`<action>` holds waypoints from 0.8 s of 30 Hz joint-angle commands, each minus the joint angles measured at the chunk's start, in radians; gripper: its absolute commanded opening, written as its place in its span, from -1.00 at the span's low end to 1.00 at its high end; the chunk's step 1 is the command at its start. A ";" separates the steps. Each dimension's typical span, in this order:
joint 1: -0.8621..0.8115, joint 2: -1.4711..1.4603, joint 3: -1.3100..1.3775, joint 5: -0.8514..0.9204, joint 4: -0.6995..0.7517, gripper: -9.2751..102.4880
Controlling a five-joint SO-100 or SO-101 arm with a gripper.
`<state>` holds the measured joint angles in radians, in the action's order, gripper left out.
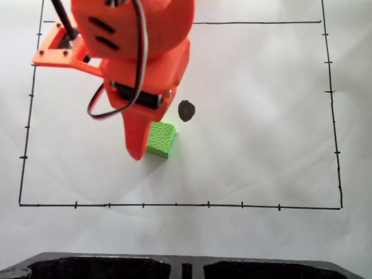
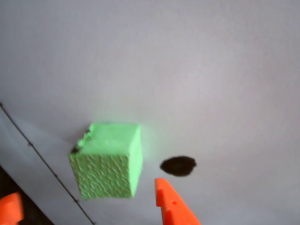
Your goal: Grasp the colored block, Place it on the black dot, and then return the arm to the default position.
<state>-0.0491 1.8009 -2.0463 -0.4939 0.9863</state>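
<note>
Gripper (image 2: pixel 89 206) of orange plastic arm (image 1: pixel 136 52) is straddling, jaws spread, the bumpy green foam cube (image 1: pixel 160 139), lying at seven o'clock of the round black marker dot (image 1: pixel 186 110). Off-centre closing risks nudging it sideways.

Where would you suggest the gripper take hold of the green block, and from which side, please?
Probably across two opposite flat side faces of the green block, coming down from above. It sits flat on the paper with open space all round, apart from the black dot, and the gripper already straddles it in the wrist view.
</note>
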 commanded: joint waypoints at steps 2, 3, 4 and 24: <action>-0.002 -0.025 0.063 0.014 -0.005 -0.14; -0.002 -0.038 0.064 0.015 -0.009 -0.14; -0.002 -0.052 0.066 0.015 -0.015 -0.14; 0.035 -0.278 0.137 0.026 -0.092 -0.26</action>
<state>-0.0138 1.5140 -1.9482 -0.4617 0.8989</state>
